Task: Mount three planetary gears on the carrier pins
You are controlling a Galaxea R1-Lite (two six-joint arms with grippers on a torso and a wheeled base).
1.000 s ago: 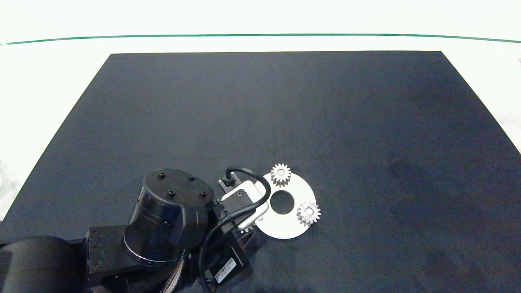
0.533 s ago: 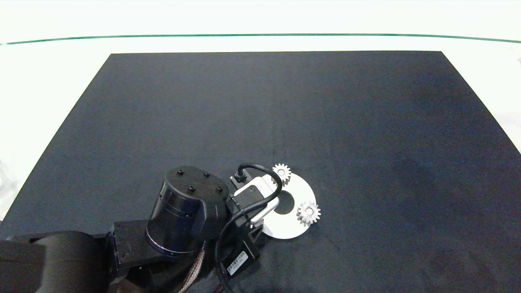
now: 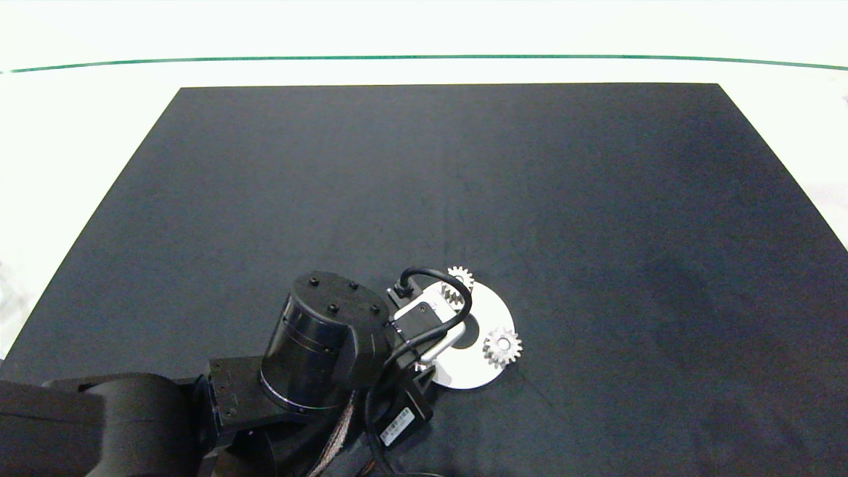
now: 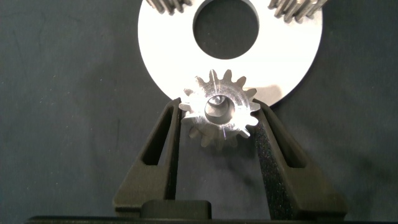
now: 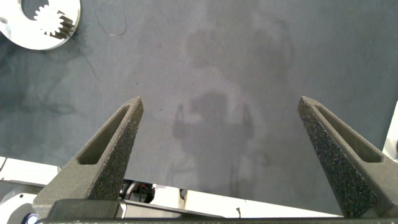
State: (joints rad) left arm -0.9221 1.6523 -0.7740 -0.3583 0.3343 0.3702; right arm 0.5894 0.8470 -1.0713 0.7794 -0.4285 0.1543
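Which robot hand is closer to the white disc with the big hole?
Left. The left gripper holds a gear right at the white disc's edge. The right gripper, jaws wide open, hangs over bare mat, well away from the disc.

Two silver gears (image 3: 502, 346) sit on the white disc (image 3: 487, 318), a third (image 4: 219, 109) at its rim

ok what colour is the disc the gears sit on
White: the disc is flat plain white, clearest in the left wrist view, against the dark mat.
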